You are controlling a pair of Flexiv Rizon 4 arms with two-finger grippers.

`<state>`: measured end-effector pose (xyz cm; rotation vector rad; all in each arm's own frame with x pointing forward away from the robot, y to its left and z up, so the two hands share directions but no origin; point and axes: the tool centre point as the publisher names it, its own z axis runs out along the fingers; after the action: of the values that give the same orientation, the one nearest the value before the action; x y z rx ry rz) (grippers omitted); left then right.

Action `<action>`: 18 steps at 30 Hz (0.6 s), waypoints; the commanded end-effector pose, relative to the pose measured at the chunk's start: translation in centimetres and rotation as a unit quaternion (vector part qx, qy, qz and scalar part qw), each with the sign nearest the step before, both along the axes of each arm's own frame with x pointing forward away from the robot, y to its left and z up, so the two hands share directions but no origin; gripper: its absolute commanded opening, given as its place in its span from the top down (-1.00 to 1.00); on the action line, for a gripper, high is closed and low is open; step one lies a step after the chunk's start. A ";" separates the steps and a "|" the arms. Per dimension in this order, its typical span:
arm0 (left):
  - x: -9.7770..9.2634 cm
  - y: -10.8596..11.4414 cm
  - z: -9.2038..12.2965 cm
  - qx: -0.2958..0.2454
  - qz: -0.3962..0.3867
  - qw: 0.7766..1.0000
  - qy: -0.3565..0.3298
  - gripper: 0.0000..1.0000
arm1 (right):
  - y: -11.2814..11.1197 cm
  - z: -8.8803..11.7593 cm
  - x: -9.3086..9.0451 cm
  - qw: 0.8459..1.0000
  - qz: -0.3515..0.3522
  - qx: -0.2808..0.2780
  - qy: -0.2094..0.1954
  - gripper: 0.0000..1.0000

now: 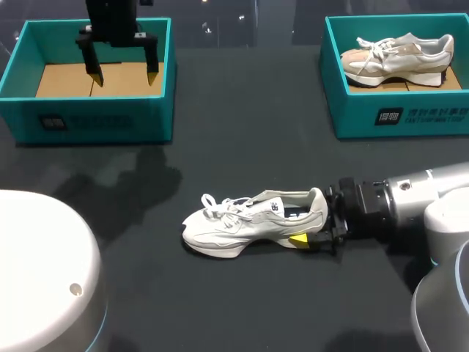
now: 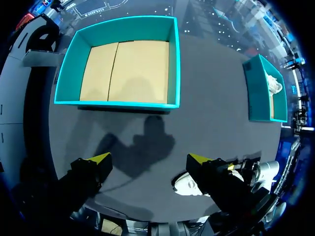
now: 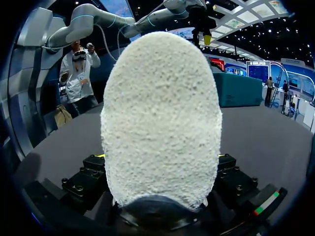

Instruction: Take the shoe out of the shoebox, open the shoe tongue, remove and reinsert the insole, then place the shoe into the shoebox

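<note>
Near mid-table the shoe [image 1: 249, 220] is clamped by its heel alone in the right gripper [image 1: 311, 220], so it may be twisted loose when the tongue is pulled, since the left gripper [image 1: 124, 76] is held open and empty above the table just short of the empty shoebox [image 1: 95, 121].

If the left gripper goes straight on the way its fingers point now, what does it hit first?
The left gripper points down. Most likely it meets the dark grey table just short of the empty teal shoebox, where its shadow lies. Depth is unclear, so it might clip the near wall.
</note>
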<state>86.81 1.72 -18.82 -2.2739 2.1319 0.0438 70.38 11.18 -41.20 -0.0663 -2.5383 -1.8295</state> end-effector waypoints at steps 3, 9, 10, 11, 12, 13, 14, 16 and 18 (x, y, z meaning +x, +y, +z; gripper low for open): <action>-3.0 -2.8 0.4 -0.003 -0.009 1.000 -0.014 -1.00 | 0.1 0.1 0.0 1.000 0.000 -0.002 0.000 1.00; -4.3 -3.9 0.7 -0.003 -0.017 1.000 -0.014 -1.00 | 0.1 0.1 0.0 1.000 0.000 -0.002 0.000 1.00; -4.3 -3.9 0.7 -0.003 -0.017 1.000 -0.014 -1.00 | 0.1 0.1 0.0 1.000 0.000 -0.002 0.000 1.00; -4.3 -3.9 0.7 -0.003 -0.017 1.000 -0.014 -1.00 | 0.1 0.1 0.0 1.000 0.000 -0.002 0.000 1.00; -4.3 -3.9 0.7 -0.003 -0.017 1.000 -0.014 -1.00 | 0.1 0.1 0.0 1.000 0.000 -0.002 0.000 1.00; -4.3 -3.9 0.7 -0.003 -0.017 1.000 -0.014 -1.00 | 0.1 0.1 0.0 1.000 0.000 -0.002 0.000 1.00; -4.3 -3.9 0.7 -0.003 -0.017 1.000 -0.014 -1.00 | 0.1 0.1 0.0 1.000 0.000 -0.002 0.000 1.00; -4.3 -3.9 0.7 -0.003 -0.017 1.000 -0.014 -1.00 | 0.1 0.1 0.0 1.000 0.000 -0.002 0.000 1.00; -4.3 -3.9 0.7 -0.003 -0.017 1.000 -0.014 -1.00 | 0.1 0.1 0.0 1.000 0.000 -0.002 0.000 1.00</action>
<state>82.59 -2.30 -18.09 -2.2274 2.1585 0.0078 70.38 11.17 -41.20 -0.0663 -2.5383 -1.8295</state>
